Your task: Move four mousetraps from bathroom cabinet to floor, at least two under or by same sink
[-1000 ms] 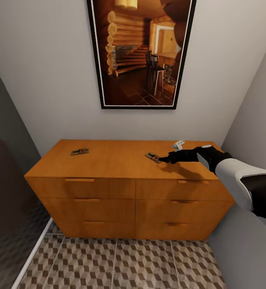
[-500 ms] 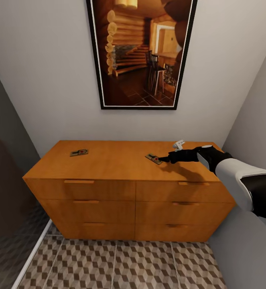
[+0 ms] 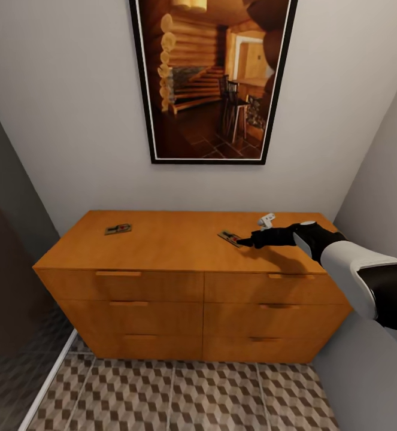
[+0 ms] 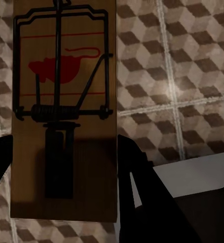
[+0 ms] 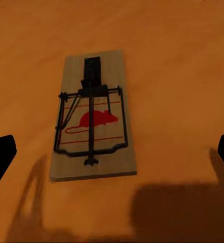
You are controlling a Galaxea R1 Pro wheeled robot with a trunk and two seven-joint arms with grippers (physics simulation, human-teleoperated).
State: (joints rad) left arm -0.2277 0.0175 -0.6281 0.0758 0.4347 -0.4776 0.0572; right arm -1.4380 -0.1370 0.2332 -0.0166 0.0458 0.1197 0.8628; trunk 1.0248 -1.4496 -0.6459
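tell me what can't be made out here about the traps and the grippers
- Fourth mousetrap: three are seen, one on the cabinet's left, one before the right gripper at, one between the left gripper's fingers at.
- Head view: trap details too small.
- Right wrist view: fingertips cut off at both edges.
- Drawer contents: hidden by closed fronts.

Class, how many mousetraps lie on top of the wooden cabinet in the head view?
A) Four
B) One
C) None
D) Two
D: one mousetrap lies near the cabinet top's left end, another mousetrap lies just ahead of the right gripper.
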